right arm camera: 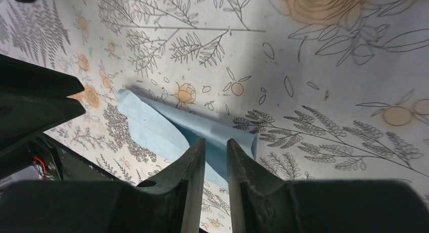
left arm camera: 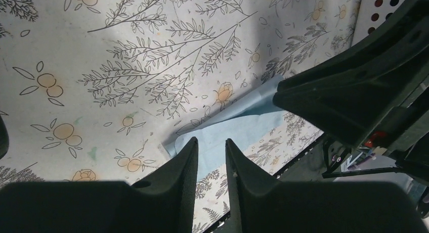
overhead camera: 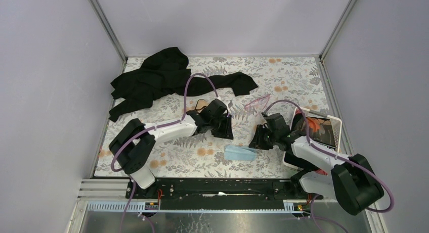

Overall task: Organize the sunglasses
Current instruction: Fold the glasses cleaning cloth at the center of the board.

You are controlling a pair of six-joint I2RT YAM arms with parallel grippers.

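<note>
The sunglasses, pink and thin-framed with clear lenses, lie on the floral table beyond both grippers and show only in the top view. A folded light blue cloth rests flat near the front edge. My left gripper hovers just left of and behind the cloth, and my right gripper just right of it. In the left wrist view the left gripper stands open by a narrow gap above the cloth, holding nothing. The right gripper is likewise narrowly open over the cloth.
A crumpled black garment lies at the back left. A white perforated basket holding something orange stands at the right, beside my right arm. Grey walls close the table on three sides. A black rail runs along the front edge.
</note>
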